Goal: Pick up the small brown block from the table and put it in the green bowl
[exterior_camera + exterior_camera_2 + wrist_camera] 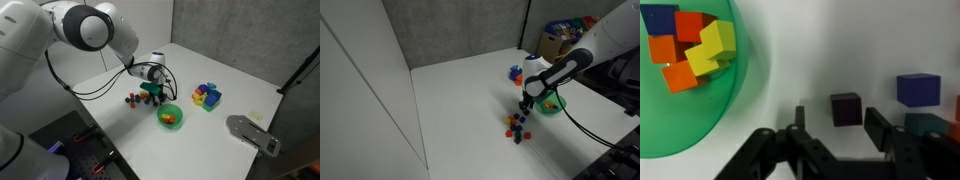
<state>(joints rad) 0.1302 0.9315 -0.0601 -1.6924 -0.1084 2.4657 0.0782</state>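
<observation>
Beside the green bowl (702, 128), the small brown block (846, 108) sits between the gripper's (839, 124) parted jaws; seemingly light, rigid, best pinched across flat sides.

Surfaces: mostly matt, a few shiny plastics.

green bowl (710, 125): smooth plastic look, slightly glossy, soft highlights on the wall. small brown block (846, 108): dull dark faces, no shine, wood or plastic can't tell. Blue block (917, 88) and the coloured blocks in the bowl (700, 45): smooth, flat painted look, low sheen. Table (800, 50): white, smooth, matt. gripper (838, 115): matt black, plastic or coated metal unclear. Arm shell (90, 28): glossy white plastic. Grey backdrop (450, 30): matt, grainy texture.
</observation>
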